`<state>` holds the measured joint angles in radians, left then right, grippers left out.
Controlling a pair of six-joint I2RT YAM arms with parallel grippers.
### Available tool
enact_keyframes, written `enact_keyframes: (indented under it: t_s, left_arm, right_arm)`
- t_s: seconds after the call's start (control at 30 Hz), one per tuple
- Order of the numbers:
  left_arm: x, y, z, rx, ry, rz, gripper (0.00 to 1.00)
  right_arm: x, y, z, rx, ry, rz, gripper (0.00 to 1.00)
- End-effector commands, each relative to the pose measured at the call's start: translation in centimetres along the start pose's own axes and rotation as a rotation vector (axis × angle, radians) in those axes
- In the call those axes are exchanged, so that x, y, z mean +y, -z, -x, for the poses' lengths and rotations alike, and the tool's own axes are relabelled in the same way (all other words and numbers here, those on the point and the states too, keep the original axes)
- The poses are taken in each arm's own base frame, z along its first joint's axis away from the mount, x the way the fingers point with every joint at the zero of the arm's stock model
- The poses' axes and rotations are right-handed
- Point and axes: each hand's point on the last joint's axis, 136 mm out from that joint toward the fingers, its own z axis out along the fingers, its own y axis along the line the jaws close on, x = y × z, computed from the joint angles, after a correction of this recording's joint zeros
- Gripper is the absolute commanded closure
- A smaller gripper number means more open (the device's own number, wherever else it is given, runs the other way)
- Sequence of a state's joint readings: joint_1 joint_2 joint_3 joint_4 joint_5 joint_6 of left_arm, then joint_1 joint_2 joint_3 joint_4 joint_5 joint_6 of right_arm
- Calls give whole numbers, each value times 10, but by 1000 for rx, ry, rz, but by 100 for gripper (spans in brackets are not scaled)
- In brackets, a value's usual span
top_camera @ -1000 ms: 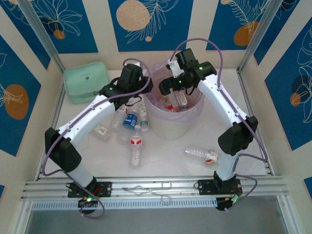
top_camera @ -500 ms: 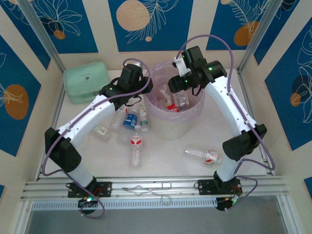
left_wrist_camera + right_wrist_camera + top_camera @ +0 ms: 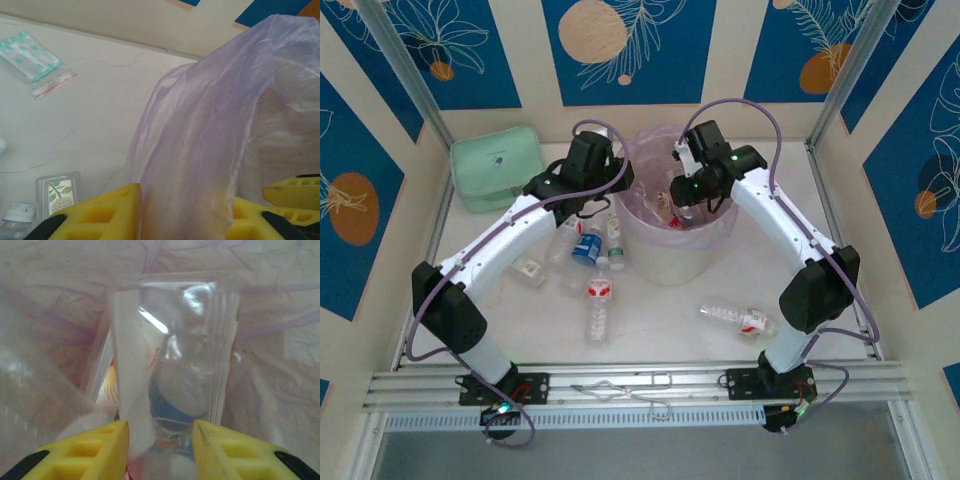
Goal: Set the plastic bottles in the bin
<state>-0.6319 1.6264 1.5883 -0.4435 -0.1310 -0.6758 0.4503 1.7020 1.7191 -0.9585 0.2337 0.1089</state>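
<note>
The left gripper [image 3: 185,215] is part open around the translucent pink plastic bag [image 3: 200,125] lining the round white bin [image 3: 665,262] at its 9 o'clock rim; a tug could unseat the liner. The right gripper [image 3: 161,440] has its narrow jaws flanking a clear plastic bottle [image 3: 175,355] inside the bin. I cannot tell whether they grip it; rising could drag it out.

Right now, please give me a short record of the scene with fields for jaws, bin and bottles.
left jaws: part open around the pink bag at the rim of the bin
right jaws: inside the bin, a clear plastic thing between them; grip unclear
loose bottles: several left of the bin, among them a blue-label bottle; one red-label bottle on the right
other: green plastic box, far left
</note>
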Motion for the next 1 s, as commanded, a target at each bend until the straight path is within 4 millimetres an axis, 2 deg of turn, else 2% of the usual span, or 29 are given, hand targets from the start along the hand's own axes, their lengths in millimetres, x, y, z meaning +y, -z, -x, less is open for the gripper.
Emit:
enact_keyframes:
  t_s: [0.0, 0.1, 0.23, 0.33, 0.43, 0.53, 0.63, 0.7, 0.87, 0.97]
  left_arm:
    - [2, 0, 3, 1, 3, 1, 71]
    - [1, 0, 4, -1, 6, 0, 71]
    - [1, 0, 6, -7, 6, 2, 71]
    - [-1, 0, 8, -9, 1, 0, 71]
    - [-2, 0, 9, -9, -3, -3, 71]
    - [-3, -1, 9, -7, -3, -4, 71]
    - [-4, -1, 10, -8, -11, -6, 70]
    - [-5, -1, 11, -6, -16, -7, 71]
    - [-6, -1, 11, -4, -18, -9, 71]
    - [-7, -5, 9, 6, -11, -18, 71]
  right_arm:
    - [3, 6, 11, -48, -29, 24, 60]
    - [4, 26, 16, -66, -36, 25, 54]
    - [5, 76, 29, -151, -90, 31, 39]
    - [-5, 108, 31, -205, -168, -9, 26]
    - [-19, 126, 21, -213, -253, -58, 16]
    - [-38, 141, 3, -192, -373, -93, 1]
    - [-57, 150, -21, -169, -535, -92, 1]
    - [-75, 153, -43, -136, -664, -137, 1]
    - [-118, 157, -114, 15, -870, -441, 1]
    - [-130, 153, -149, 123, -1001, -518, 1]
